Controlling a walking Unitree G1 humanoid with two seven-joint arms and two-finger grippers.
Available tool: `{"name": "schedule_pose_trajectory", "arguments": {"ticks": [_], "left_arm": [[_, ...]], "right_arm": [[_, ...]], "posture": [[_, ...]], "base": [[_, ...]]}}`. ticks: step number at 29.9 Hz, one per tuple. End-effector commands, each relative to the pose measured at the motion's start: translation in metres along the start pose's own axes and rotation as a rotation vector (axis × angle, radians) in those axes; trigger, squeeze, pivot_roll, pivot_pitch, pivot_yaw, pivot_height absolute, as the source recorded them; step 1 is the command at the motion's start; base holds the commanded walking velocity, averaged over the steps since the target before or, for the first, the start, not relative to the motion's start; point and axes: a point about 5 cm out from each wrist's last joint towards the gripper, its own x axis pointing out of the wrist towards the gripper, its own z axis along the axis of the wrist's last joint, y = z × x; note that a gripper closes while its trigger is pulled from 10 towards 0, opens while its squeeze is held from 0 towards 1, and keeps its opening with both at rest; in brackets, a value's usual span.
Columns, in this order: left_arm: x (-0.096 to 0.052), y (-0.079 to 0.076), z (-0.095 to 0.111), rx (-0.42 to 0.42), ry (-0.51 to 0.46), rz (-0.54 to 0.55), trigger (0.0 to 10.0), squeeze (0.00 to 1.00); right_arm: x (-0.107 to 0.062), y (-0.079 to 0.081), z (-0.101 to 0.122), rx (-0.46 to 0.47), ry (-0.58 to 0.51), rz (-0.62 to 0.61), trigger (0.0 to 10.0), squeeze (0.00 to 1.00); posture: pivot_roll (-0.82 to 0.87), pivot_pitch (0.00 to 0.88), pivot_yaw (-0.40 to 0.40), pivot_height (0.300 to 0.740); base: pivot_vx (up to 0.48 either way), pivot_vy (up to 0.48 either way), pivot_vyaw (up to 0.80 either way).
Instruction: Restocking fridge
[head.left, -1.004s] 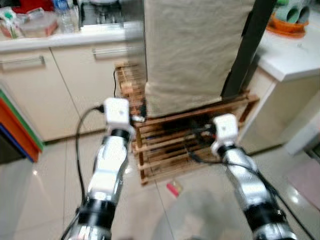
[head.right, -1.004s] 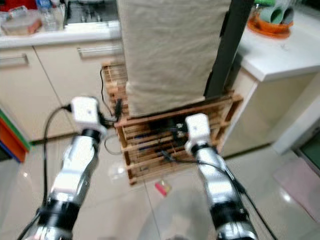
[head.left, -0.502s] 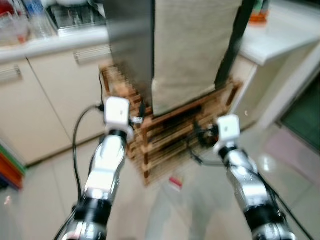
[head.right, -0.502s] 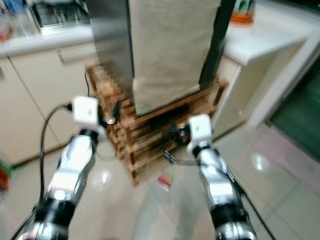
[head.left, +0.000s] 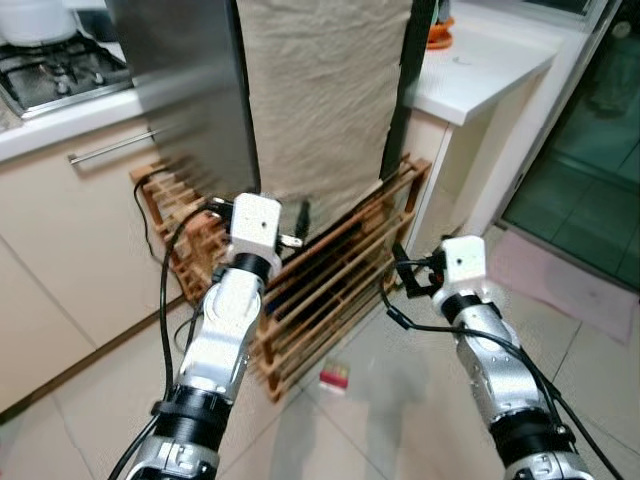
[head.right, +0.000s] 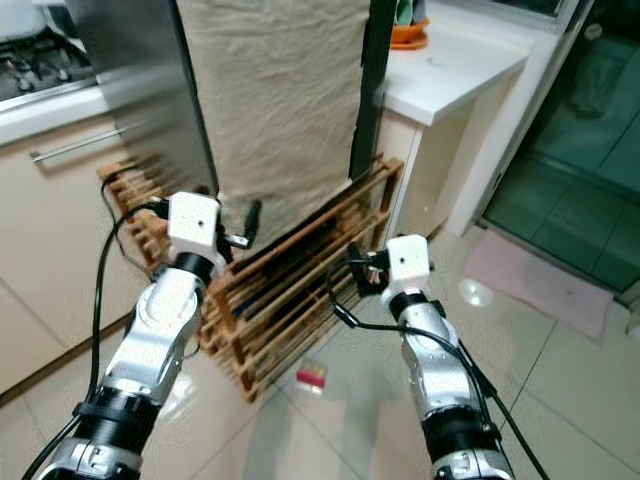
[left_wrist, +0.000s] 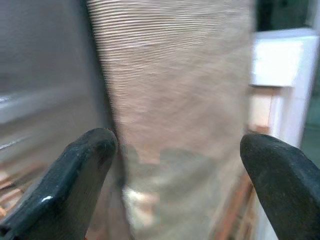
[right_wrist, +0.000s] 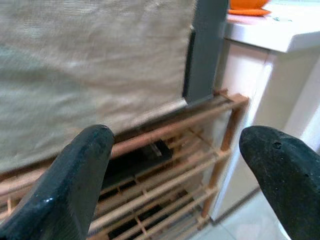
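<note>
Fridge (head.left: 190, 90) at my 12 o'clock, cloth-draped on a wooden rack (head.left: 330, 290); left pincer (left_wrist: 175, 165) and right pincer (right_wrist: 175, 165) both gape empty.

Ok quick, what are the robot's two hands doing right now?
Left gripper: open, holding nothing.
Right gripper: open, holding nothing.

arms: two, shiny silver, black collar near each elbow | wrists: white boxy camera block on each | cables: black, looping beside both arms | fingers (right_wrist: 75, 185): thick, matte black, rounded tips
</note>
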Motion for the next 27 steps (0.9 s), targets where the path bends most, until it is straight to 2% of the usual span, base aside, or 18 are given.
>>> {"name": "schedule_pose_trajectory", "arguments": {"ticks": [1, 3, 8, 14, 15, 18, 23, 24, 25, 27], "left_arm": [[-0.001, 0.012, -0.001, 0.016, 0.002, 0.057, 10.0, 0.0], [-0.001, 0.014, -0.003, 0.029, 0.014, 0.073, 10.0, 0.0], [-0.003, 0.015, -0.001, 0.0, -0.012, 0.057, 10.0, 0.0], [-0.006, 0.011, 0.0, -0.029, -0.027, 0.036, 10.0, 0.0], [-0.006, 0.01, 0.0, -0.006, -0.025, 0.039, 10.0, 0.0], [-0.005, 0.008, -0.002, -0.01, -0.012, 0.031, 10.0, 0.0], [0.0, 0.003, -0.003, -0.008, 0.011, -0.021, 10.0, 0.0], [0.003, 0.0, -0.003, -0.018, 0.031, -0.068, 10.0, 0.0], [0.003, 0.0, -0.003, -0.018, 0.031, -0.068, 10.0, 0.0], [0.006, -0.004, -0.003, 0.015, 0.043, -0.13, 10.0, 0.0]], "right_arm": [[0.004, 0.005, 0.008, 0.013, -0.045, 0.005, 10.0, 0.0], [0.004, 0.005, 0.008, 0.011, -0.043, 0.003, 10.0, 0.0], [0.005, 0.005, 0.008, -0.009, -0.045, 0.007, 10.0, 0.0], [0.005, 0.004, 0.008, -0.015, -0.045, 0.005, 10.0, 0.0], [0.005, 0.004, 0.007, -0.017, -0.044, 0.006, 10.0, 0.0], [0.005, 0.003, 0.007, -0.02, -0.044, 0.006, 10.0, 0.0], [0.006, 0.003, 0.007, -0.02, -0.047, 0.006, 10.0, 0.0], [0.006, 0.003, 0.008, -0.022, -0.056, 0.005, 10.0, 0.0], [0.006, 0.003, 0.008, -0.022, -0.056, 0.005, 10.0, 0.0], [0.007, 0.003, 0.007, -0.021, -0.039, 0.007, 10.0, 0.0]], "posture": [[0.02, 0.0, -0.01, 0.74], [0.02, 0.0, -0.01, 0.74], [0.03, 0.0, -0.01, 0.74], [0.03, 0.0, -0.014, 0.74], [0.03, 0.0, -0.014, 0.74], [0.03, 0.0, -0.014, 0.74], [0.03, 0.0, -0.012, 0.74], [0.03, 0.0, -0.011, 0.74], [0.03, 0.0, -0.011, 0.74], [0.03, 0.0, -0.011, 0.74]], "base": [[0.0, 0.0, -0.49], [0.0, 0.0, -0.25], [0.0, 0.0, 0.0], [0.0, 0.48, 0.0], [0.0, 0.0, 0.0], [0.0, 0.0, 0.0], [0.0, 0.0, 0.0], [0.0, 0.0, 0.0], [0.0, 0.0, 0.0], [0.0, 0.0, 0.0]]}}
